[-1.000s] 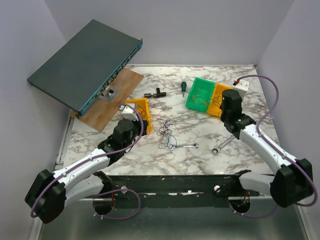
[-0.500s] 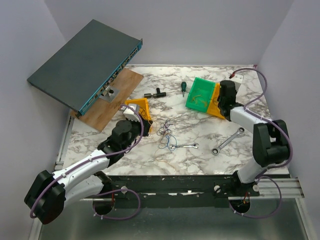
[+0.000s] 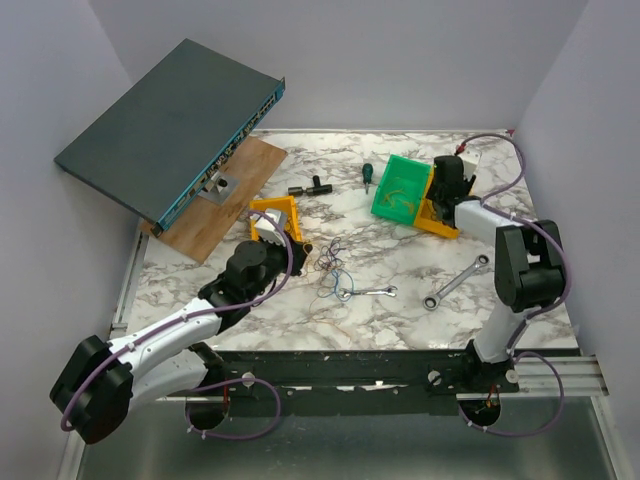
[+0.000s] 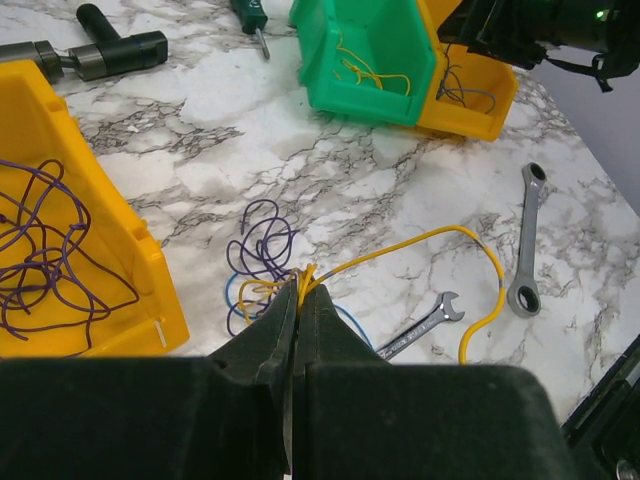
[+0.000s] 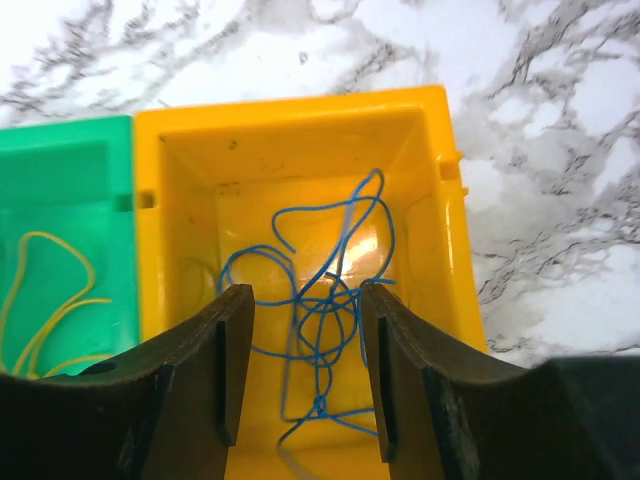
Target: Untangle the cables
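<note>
Now, cables (image 4: 262, 262): thin glossy loops, purple, blue, yellow, bunched on the marble surface (image 4: 320, 150); we see one yellow strand arcing rightward toward the small wrench (image 4: 420, 328).
Left gripper (image 4: 300, 292): pressed together on that strand; its pinched end is hidden.
Right gripper (image 5: 306, 295): spread above the yellow bin (image 5: 300, 140) holding a blue wire (image 5: 322, 330).

2 yellow bins (image 3: 290, 212) (image 3: 440, 223), 1 green bin (image 3: 400, 190), 2 wrenches (image 3: 372, 292) (image 3: 455, 280) 5 o'clock, 1 screwdriver (image 3: 367, 176), 1 cable bunch (image 3: 335, 270) ctr, 1 switch box (image 3: 170, 125) 10 o'clock.
</note>
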Motion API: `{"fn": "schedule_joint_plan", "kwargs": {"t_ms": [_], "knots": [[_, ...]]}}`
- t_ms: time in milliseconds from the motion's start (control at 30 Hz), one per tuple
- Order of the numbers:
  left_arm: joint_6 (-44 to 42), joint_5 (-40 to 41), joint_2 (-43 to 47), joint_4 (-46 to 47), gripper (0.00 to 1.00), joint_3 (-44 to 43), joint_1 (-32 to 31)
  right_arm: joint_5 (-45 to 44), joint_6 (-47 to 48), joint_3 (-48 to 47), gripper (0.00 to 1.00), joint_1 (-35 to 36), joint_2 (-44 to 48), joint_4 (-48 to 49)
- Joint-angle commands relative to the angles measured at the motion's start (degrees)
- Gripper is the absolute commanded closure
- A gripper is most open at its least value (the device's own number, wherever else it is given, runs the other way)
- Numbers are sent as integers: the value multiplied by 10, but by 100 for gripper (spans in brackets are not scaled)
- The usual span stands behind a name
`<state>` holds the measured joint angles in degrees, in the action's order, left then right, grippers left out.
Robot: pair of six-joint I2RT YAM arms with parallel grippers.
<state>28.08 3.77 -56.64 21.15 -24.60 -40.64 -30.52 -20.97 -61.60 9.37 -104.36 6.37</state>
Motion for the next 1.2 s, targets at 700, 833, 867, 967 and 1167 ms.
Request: {"fn": "schedule_joint_plan", "kwargs": {"t_ms": [700,833,867,967,1167], "knots": [[-4,-93,-34,-13,100,-78,-38,795,107,246,17,77,406,159],[-11,-82,-40,-40,100,-97,-39,843,70,261,8,98,420,228],[-12,-78,-44,-47,100,-103,-40,843,65,261,6,106,423,235],[-15,-63,-57,-77,100,-124,-44,820,70,242,0,137,416,212],[-22,-12,-71,-122,100,-157,-57,771,98,198,0,208,389,160]]}}
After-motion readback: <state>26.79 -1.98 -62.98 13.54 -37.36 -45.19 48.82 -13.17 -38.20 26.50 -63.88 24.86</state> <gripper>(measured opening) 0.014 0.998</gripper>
